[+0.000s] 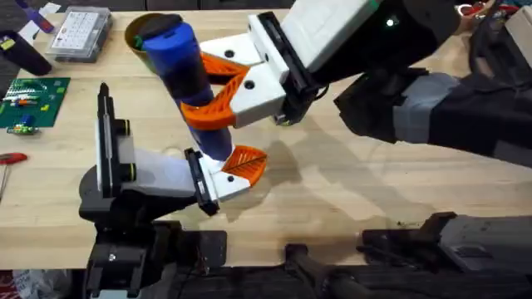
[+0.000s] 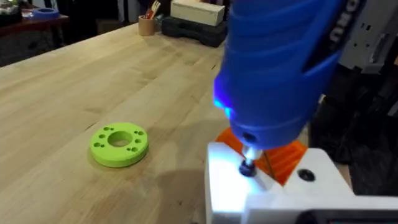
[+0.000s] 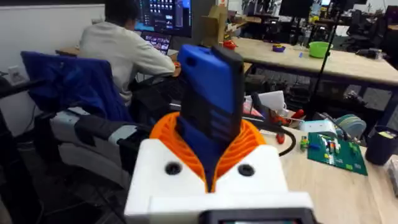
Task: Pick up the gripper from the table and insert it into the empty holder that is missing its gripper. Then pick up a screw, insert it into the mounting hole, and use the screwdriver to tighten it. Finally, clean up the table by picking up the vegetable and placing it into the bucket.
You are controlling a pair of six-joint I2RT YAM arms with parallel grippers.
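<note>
My right gripper (image 1: 218,90) reaches across the table and is shut on the thick blue screwdriver (image 1: 179,62), its orange ribbed pads (image 3: 186,146) clamped on the body. The tool slants down toward my left gripper (image 1: 237,170). There its thin metal tip rests on a small screw (image 2: 247,167) set in the white gripper part (image 2: 280,190) with an orange pad. A blue light glows on the screwdriver (image 2: 280,68). Behind the tool the rim of the orange-tan bucket (image 1: 148,20) shows. The vegetable is hidden.
A flat bright-green disc with holes (image 2: 119,144) lies on the wood just beside the left gripper. At the back left stand a clear compartment box (image 1: 79,33) and a green circuit board (image 1: 32,101). A red-handled tool (image 1: 10,158) lies at the left edge.
</note>
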